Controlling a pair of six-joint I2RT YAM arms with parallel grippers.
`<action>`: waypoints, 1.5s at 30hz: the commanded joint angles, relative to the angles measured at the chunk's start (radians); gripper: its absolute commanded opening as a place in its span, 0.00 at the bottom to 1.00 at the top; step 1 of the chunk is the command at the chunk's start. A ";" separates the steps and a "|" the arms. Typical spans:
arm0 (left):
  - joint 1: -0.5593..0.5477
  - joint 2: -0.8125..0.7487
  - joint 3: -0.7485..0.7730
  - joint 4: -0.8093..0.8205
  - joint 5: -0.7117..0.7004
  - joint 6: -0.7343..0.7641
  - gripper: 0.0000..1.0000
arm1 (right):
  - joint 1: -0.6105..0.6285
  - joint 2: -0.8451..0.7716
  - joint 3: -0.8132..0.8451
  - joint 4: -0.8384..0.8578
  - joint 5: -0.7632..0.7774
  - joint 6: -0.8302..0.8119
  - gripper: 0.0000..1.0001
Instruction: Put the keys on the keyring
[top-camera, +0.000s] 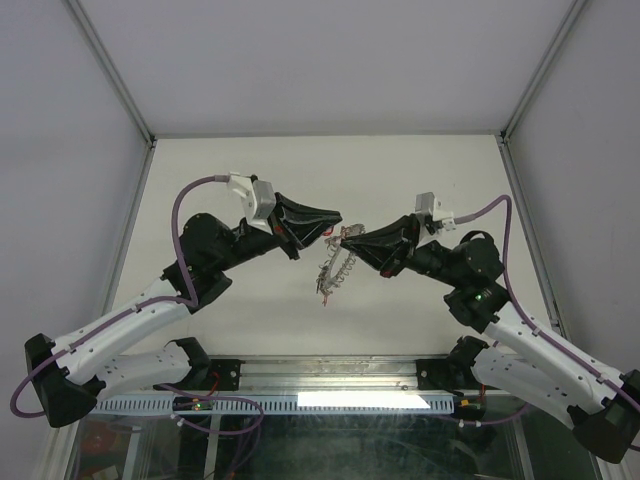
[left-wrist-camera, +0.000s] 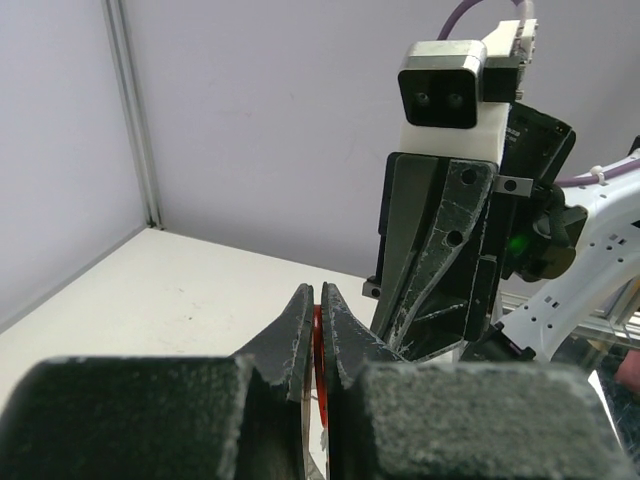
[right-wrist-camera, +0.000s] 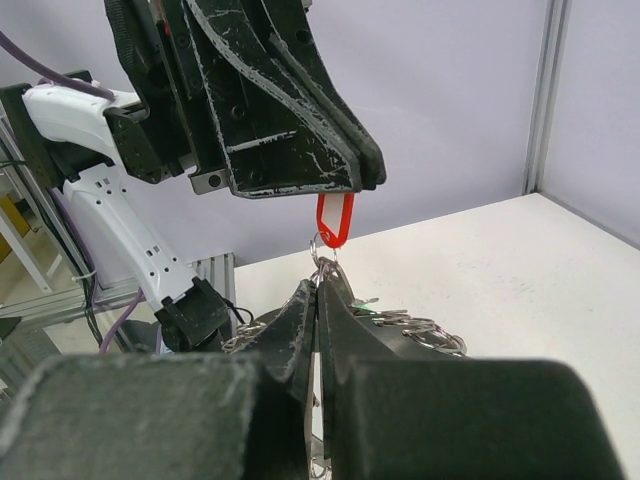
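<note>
- Table (top-camera: 250, 180): pale surface inside the walled cell; nothing of the task lies on it within view.
- Left arm (top-camera: 130, 325) and right arm (top-camera: 530, 345): both reach inward, meeting tip to tip above the table's middle.
- Left gripper (right-wrist-camera: 340, 185): fingers pressed together, pinching the red piece from above.
- Right gripper (right-wrist-camera: 318, 292): fingers pressed together on the top of the keyring, just under the left gripper and nearly touching it.
- Keyring (top-camera: 338, 265): held in the air between the two grippers, its bunch of small silvery rings (right-wrist-camera: 400, 322) sagging below and clear of the table.
- Red piece (right-wrist-camera: 334, 218): a narrow red loop, upright, joined by a small link to the top of the keyring. Whether it is a key's head cannot be told.
- Green-headed key: not distinguishable within the bunch.
- Risk, slip: both holds are thin pinches at the fingertips. If the arms draw apart or twist unevenly, the red piece or the ring may pull out and the bunch drop to the table.
- Risk, collision: the fingertips are so close that a small misaligned move could knock one against the other and loosen a grip.
- Risk, swing: the hanging rings may sway with any quick motion, turning the ring within the right pinch.
</note>
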 joint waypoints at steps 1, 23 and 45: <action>0.014 -0.022 -0.004 0.085 0.016 0.043 0.00 | 0.007 -0.036 0.066 0.120 0.001 0.065 0.00; 0.014 0.006 -0.022 0.130 0.097 0.005 0.00 | 0.006 -0.032 0.063 0.265 0.068 0.160 0.00; 0.013 0.056 0.083 0.117 0.122 0.049 0.00 | 0.006 -0.017 0.075 0.137 0.103 0.101 0.00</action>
